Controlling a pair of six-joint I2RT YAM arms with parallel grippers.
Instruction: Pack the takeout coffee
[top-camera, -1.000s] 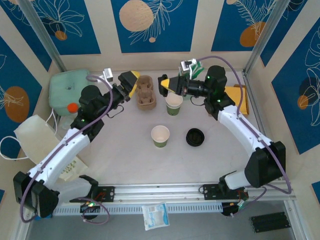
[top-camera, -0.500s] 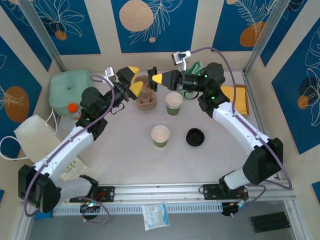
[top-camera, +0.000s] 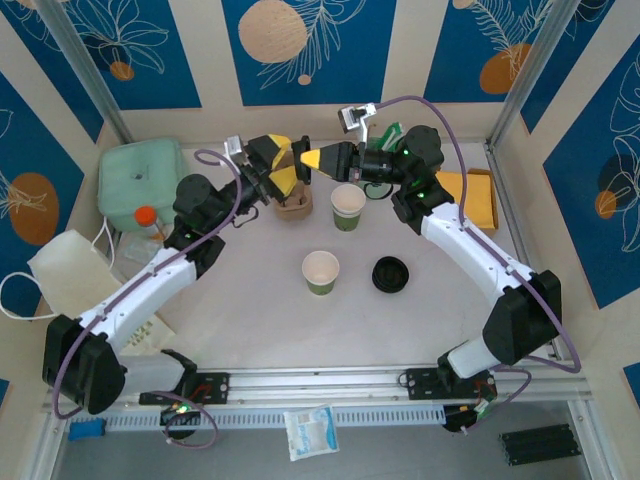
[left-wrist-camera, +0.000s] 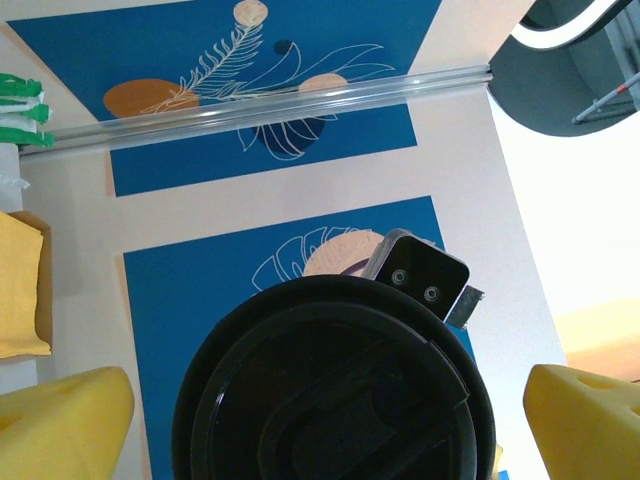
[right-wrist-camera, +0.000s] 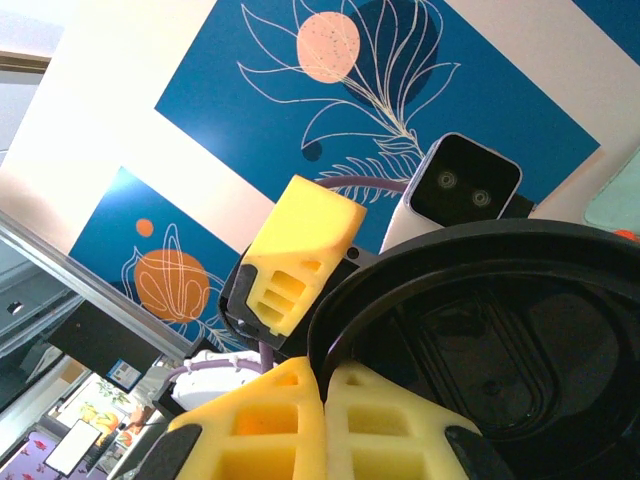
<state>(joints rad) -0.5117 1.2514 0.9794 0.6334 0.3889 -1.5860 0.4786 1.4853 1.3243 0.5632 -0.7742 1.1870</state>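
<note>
My right gripper (top-camera: 311, 158) is shut on the rim of a black plastic lid (right-wrist-camera: 490, 340), held on edge in the air at the back of the table. My left gripper (top-camera: 282, 164) is open, its yellow fingers (left-wrist-camera: 60, 420) standing either side of that lid (left-wrist-camera: 330, 390) without touching it. Two open takeout coffee cups, white with green outsides, stand below: one (top-camera: 347, 207) under the right arm, one (top-camera: 320, 271) mid-table. A second black lid (top-camera: 390, 273) lies flat to its right. The brown pulp carrier (top-camera: 294, 205) is partly hidden under the left gripper.
A mint-green container (top-camera: 140, 172) and an orange-capped bottle (top-camera: 146, 215) sit at the back left, with a white bag (top-camera: 70, 268) nearer. Yellow napkins in a box (top-camera: 470, 195) lie at the back right. A plastic packet (top-camera: 310, 430) rests past the front rail.
The right gripper has carried the lid up and to the left. The left gripper has swung right and up until its open fingers flank the lid.
</note>
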